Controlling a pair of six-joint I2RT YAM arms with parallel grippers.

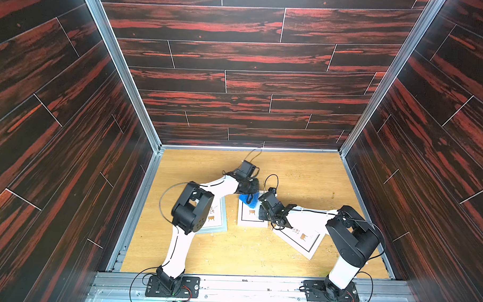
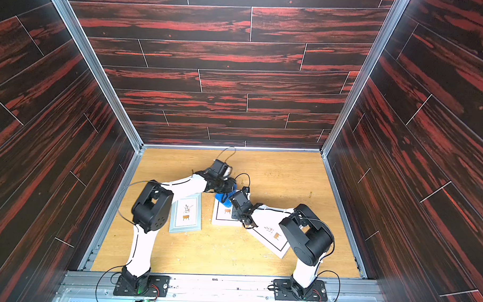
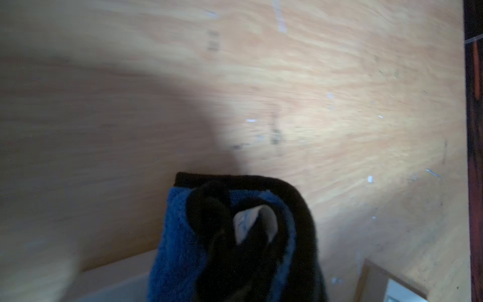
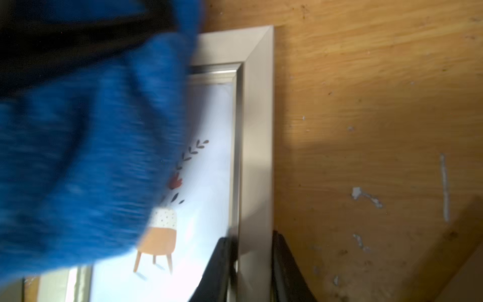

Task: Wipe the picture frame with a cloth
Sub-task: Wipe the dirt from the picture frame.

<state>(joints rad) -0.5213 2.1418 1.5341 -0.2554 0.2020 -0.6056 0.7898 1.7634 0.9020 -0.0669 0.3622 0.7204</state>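
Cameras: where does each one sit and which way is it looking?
Top views: high up front, looking down at the table; left arm and right arm show whole.
Left wrist: on the left arm, facing the table past the cloth bunched in the left gripper.
Right wrist: on the right arm, facing the picture frame; the right gripper clamps its rail.
Shared: every view shows the cloth; top and right wrist views share the frame.
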